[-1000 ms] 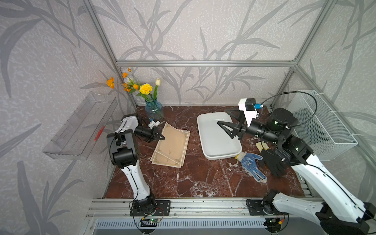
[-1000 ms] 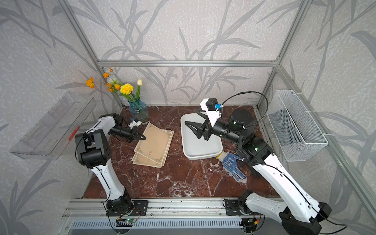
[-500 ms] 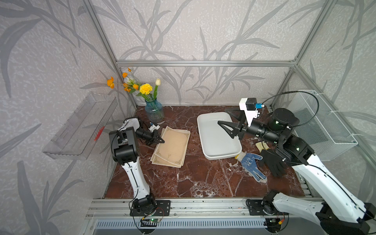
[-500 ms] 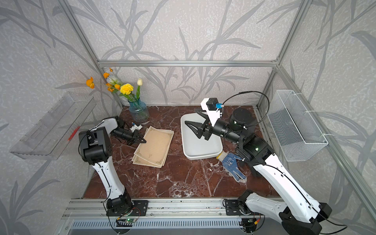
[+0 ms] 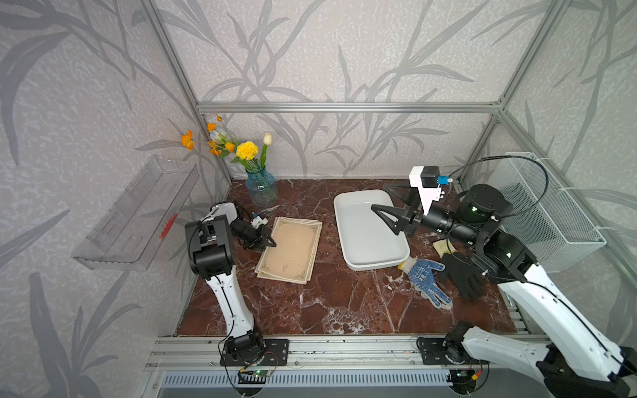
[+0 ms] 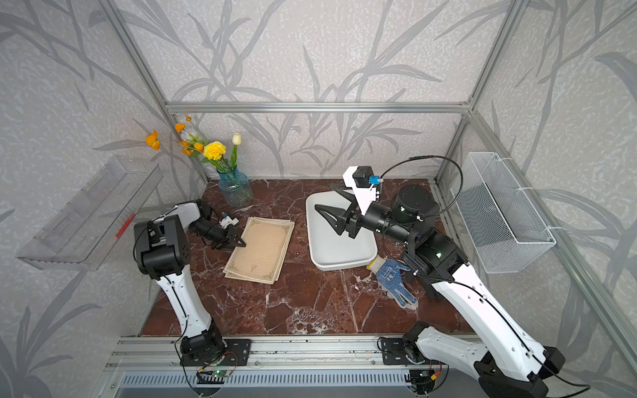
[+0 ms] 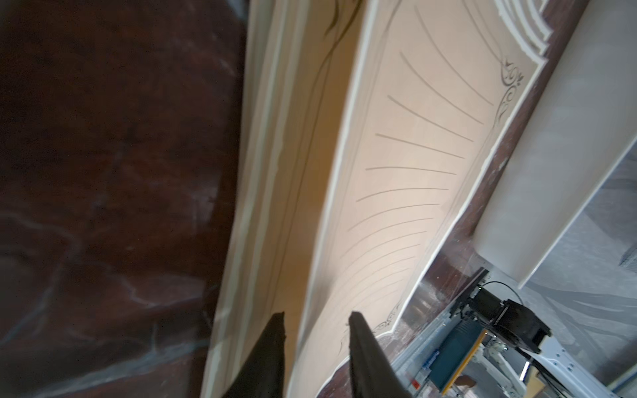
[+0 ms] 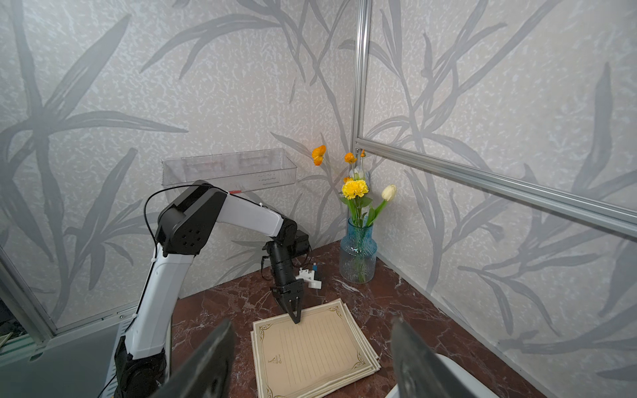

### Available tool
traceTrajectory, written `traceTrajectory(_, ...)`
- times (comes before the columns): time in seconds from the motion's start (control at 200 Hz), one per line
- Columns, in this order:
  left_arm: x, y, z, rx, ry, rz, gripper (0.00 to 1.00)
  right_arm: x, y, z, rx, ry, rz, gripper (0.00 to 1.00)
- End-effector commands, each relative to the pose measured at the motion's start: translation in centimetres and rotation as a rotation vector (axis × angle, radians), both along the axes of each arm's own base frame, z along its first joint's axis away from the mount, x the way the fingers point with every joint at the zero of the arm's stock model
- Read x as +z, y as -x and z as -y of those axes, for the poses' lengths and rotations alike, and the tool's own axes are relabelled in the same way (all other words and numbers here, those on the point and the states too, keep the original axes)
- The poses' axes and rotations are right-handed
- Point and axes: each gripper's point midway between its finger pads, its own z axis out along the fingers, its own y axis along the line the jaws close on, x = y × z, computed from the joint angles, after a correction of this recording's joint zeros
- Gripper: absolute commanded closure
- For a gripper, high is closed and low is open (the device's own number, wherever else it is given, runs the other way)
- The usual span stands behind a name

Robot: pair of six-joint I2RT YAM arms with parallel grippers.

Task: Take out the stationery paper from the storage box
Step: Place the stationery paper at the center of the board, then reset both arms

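The stationery paper [image 5: 291, 249] [image 6: 260, 249] lies as a fanned stack of several tan sheets on the marble table, left of the storage box [image 5: 368, 237] [image 6: 339, 241]. The glossy white storage box holds nothing. My left gripper [image 5: 270, 242] [image 6: 241, 243] sits low at the stack's left edge. In the left wrist view its jaws [image 7: 315, 317] stand apart, with the top sheet's [image 7: 396, 172] edge running between them. My right gripper [image 5: 379, 197] [image 6: 324, 198] [image 8: 312, 322] hangs partly open above the box with nothing in it. In the right wrist view the stack [image 8: 310, 351] and the left gripper [image 8: 294, 315] both show.
A blue glass vase of flowers [image 5: 261, 187] stands in the back left corner. A clear shelf tray [image 5: 138, 217] hangs on the left wall and a white wire basket [image 5: 544, 206] on the right wall. A blue-dotted glove [image 5: 425, 279] and a black glove [image 5: 462, 275] lie right of the box.
The left gripper held a sheet's edge raised. It lowered the sheet flat onto the stack, and its jaws have come apart. The right arm has not moved.
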Motion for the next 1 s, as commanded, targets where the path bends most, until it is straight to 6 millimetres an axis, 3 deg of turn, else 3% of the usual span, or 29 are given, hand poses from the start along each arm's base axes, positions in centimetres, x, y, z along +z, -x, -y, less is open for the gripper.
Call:
traceTrajectory(0.0, 0.9, 0.1, -2.0, 0.007, -0.137, 0.029, 0.59, 1.1, 0.1, 0.8, -0.028, -0.013, 0.019, 0.3)
traceTrajectory(0.14, 1.6, -0.1, -3.0, 0.014, -0.207, 0.068, 0.47, 1.0, 0.0, 1.0, -0.046, -0.01, 0.02, 0.3)
traceTrajectory(0.285, 3.0, -0.4, -4.0, 0.029, -0.282, 0.115, 0.45, 0.7, -0.7, 1.5, -0.097, 0.002, -0.001, 0.3)
traceTrajectory(0.435, 5.9, -0.7, -5.0, 0.067, -0.394, 0.214, 0.45, -1.3, -4.4, 3.0, -0.302, 0.088, -0.118, 0.3)
traceTrajectory(0.54, 9.3, -1.3, -5.0, 0.096, -0.471, 0.34, 0.45, -3.4, -7.4, 4.9, -0.482, 0.194, -0.183, 0.29)
traceTrajectory(0.635, 13.3, -2.1, -4.1, 0.116, -0.523, 0.51, 0.44, -5.1, -10.3, 8.0, -0.656, 0.257, -0.235, 0.29)
traceTrajectory(0.74, 19.1, -3.3, -2.2, 0.155, -0.584, 0.824, 0.44, -7.8, -13.7, 13.4, -0.882, 0.289, -0.304, 0.28)
traceTrajectory(0.78, 20.4, -3.3, -1.1, 0.166, -0.587, 0.948, 0.43, -9.3, -14.9, 15.8, -0.964, 0.276, -0.337, 0.27)
traceTrajectory(0.83, 22.3, -3.4, -0.7, 0.223, -0.621, 1.106, 0.31, -11.8, -16.4, 18.9, -1.059, 0.254, -0.356, 0.27)
traceTrajectory(0.915, 22.2, -2.6, -1.0, 0.305, -0.667, 1.249, 0.19, -17.4, -18.3, 24.0, -1.221, 0.256, -0.331, 0.26)
traceTrajectory(0.97, 20.4, -2.0, -2.0, 0.35, -0.717, 1.254, 0.17, -22.1, -18.7, 26.5, -1.325, 0.326, -0.3, 0.26)
traceTrajectory(0.995, 19.5, -1.7, -2.8, 0.375, -0.76, 1.234, 0.17, -22.0, -18.6, 27.2, -1.358, 0.336, -0.295, 0.26)
